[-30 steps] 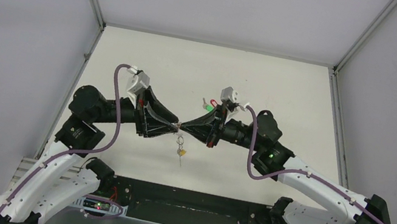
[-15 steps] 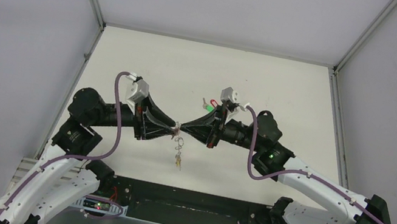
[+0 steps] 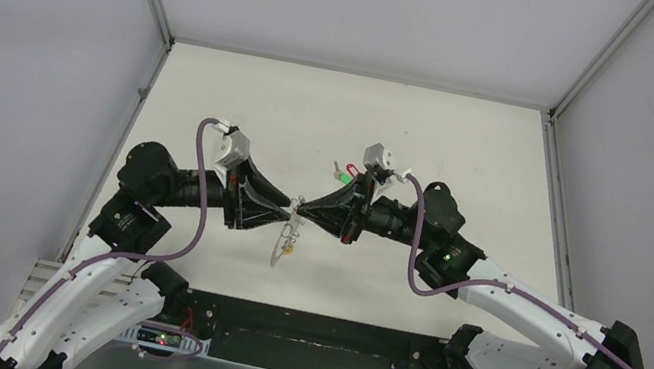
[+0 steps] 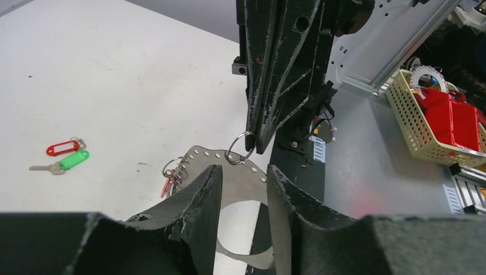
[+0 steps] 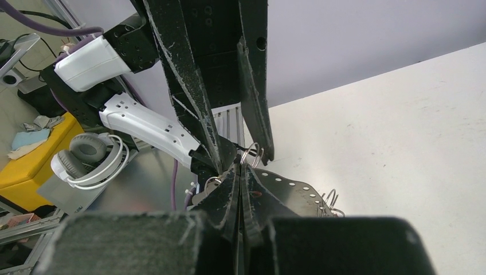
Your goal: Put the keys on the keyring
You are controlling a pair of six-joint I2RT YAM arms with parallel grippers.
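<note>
White table (image 3: 434, 132). Right gripper (image 4: 259, 145) clamped on keyring (image 4: 229, 154); left gripper (image 4: 243, 172) parted, ring just ahead of its gap.

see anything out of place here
Red- and green-tagged keys lie loose on the table, apart from the keyring pinched in the right tool. The left tool is open beside it.

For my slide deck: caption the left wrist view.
Shut right pincer holds a wire ring over the open left pincer; tagged keys beyond.
</note>
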